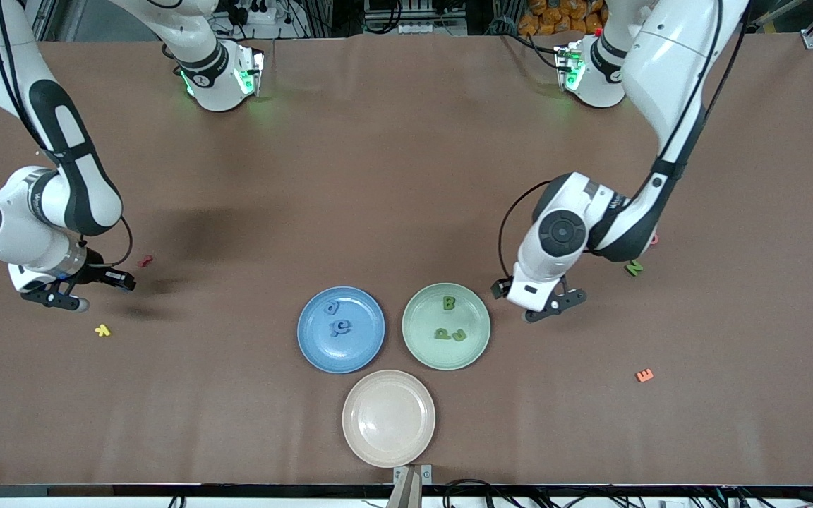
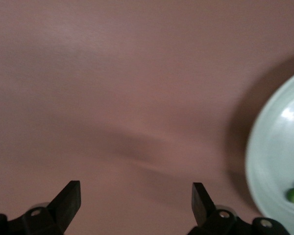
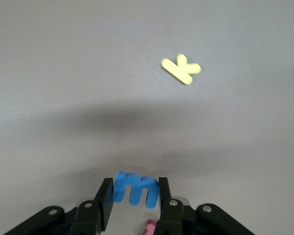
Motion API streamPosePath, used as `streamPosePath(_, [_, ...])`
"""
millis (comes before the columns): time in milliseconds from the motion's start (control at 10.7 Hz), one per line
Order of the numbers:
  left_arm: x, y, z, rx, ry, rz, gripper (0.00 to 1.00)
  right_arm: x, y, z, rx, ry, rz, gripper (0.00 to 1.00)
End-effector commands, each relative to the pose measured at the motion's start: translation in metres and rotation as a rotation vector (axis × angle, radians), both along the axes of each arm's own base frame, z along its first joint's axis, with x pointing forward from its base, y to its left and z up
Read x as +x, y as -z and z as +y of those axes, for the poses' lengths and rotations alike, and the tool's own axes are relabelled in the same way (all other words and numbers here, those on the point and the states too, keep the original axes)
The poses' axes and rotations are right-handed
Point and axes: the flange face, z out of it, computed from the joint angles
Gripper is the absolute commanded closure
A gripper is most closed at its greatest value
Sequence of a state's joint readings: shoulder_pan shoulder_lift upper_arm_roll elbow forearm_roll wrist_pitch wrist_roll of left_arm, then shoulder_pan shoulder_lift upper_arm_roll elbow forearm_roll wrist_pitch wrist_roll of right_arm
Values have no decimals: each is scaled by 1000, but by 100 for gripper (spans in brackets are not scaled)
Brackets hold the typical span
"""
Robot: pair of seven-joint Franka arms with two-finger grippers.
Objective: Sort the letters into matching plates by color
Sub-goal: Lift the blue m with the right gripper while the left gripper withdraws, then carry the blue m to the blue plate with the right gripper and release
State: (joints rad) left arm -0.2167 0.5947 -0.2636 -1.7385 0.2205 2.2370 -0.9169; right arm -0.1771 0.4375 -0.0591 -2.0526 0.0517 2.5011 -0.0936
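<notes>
My right gripper (image 1: pixel 61 302) is shut on a blue letter (image 3: pixel 135 188) and holds it just above the table at the right arm's end, between its jaws in the right wrist view (image 3: pixel 134 192). The blue plate (image 1: pixel 363 347) holds two blue letters (image 1: pixel 340 327). The pale green plate (image 1: pixel 423 314) holds three green letters (image 1: pixel 449 303). A green letter N (image 1: pixel 634 267) lies on the table beside the left arm. My left gripper (image 1: pixel 546 307) is open and empty over bare table next to the green plate (image 2: pixel 269 161); its jaws stand wide apart in the left wrist view (image 2: pixel 136 191).
A beige plate (image 1: pixel 388 418) sits nearest the front camera. A yellow K (image 1: pixel 102 329) and a red letter (image 1: pixel 144 261) lie near my right gripper. An orange E (image 1: pixel 644 375) lies toward the left arm's end. A pink piece (image 3: pixel 149 227) shows under the right gripper.
</notes>
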Motion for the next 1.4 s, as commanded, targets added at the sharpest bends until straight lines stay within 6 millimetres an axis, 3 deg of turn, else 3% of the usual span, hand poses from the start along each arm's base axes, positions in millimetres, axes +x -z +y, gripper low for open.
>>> streamPosePath(0, [4,-33,52,34,105,53,0,20,-20,25,-27,-217,-2,92])
streamPosePath(187, [12,-36,91,46,130,101,0,36,-30,60,-16,-303,-14,92])
streamPosePath(373, [12,-42,107,59,128,132,0,47,-33,94,-11,-363,-30,92])
streamPosePath(654, [16,-41,149,62,69,160,0,63,-39,165,-1,-459,-61,92])
streamPosePath(1027, [-15,-42,171,68,109,184,0,80,-36,271,2,-613,-97,91])
streamPosePath(1307, [-53,-25,194,7,38,133,0,83,-29,334,8,-700,-115,91])
